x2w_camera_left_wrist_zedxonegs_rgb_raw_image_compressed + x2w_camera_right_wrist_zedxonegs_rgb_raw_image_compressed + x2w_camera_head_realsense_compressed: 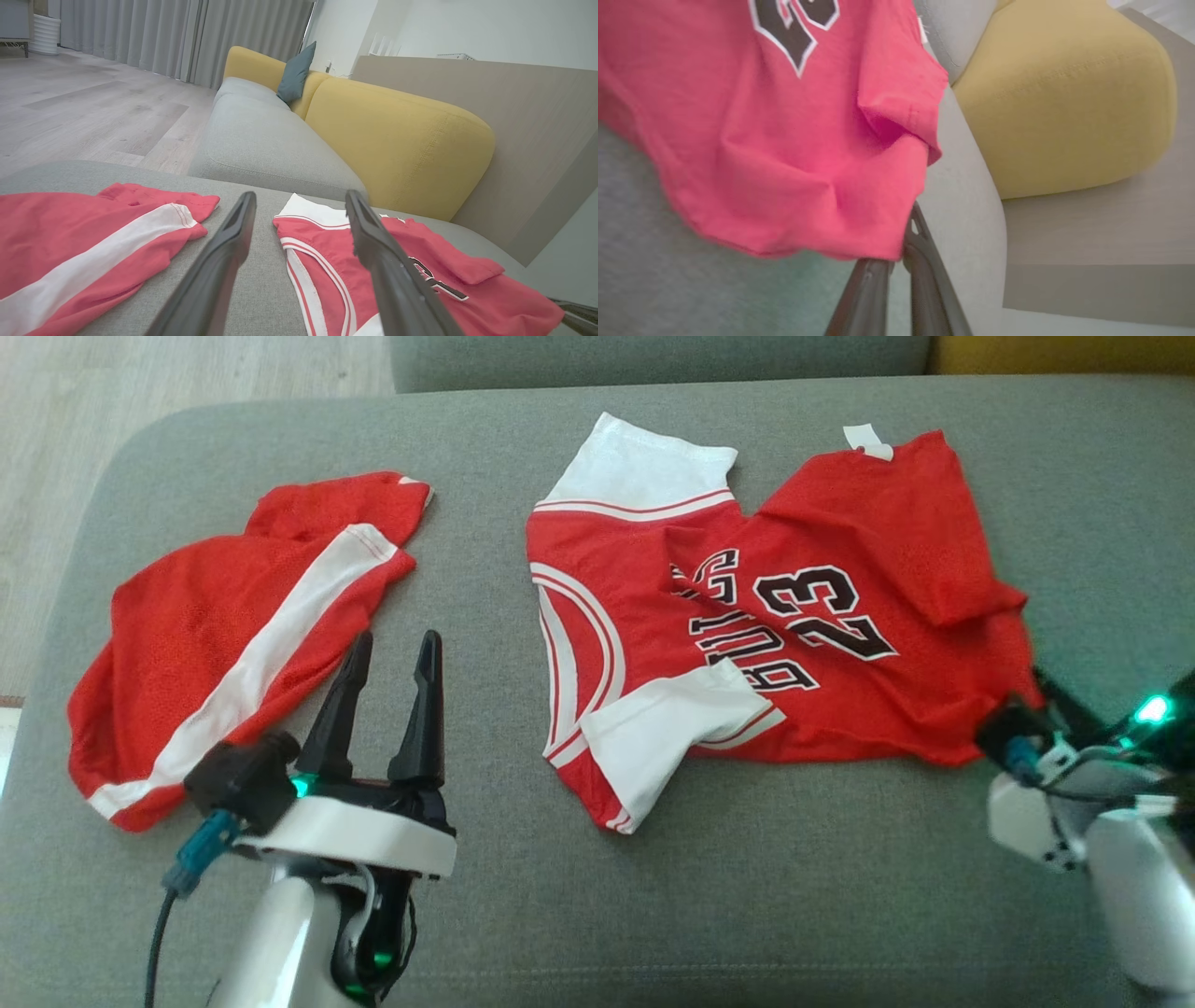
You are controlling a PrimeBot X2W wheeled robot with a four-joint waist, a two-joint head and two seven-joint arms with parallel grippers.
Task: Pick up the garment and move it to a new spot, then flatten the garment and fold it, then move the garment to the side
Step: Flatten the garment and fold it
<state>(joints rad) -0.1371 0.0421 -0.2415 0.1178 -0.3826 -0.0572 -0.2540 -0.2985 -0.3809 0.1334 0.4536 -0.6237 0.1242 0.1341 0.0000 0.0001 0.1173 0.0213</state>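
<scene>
The right claw (901, 254) is clenched on just one corner of the jersey (747, 616), which lies crumpled on the sofa (747, 896) (a flap covers part of the lettering), so I think a quick pull may slip the cloth free or bunch it. The left claw (395, 644) is spread wide and grasps nothing, between jersey and shorts (233, 635).

The jersey (840, 616) lies on the seat cushion (653, 896), from its middle toward the right edge. The shorts (215, 644) lie apart from it, by the left edge. My left gripper (397, 639) hangs between the two, toward the near edge. My right gripper (900, 249) pinches the jersey's near right corner. Beyond the far edge lies a second seat (653, 359).
</scene>
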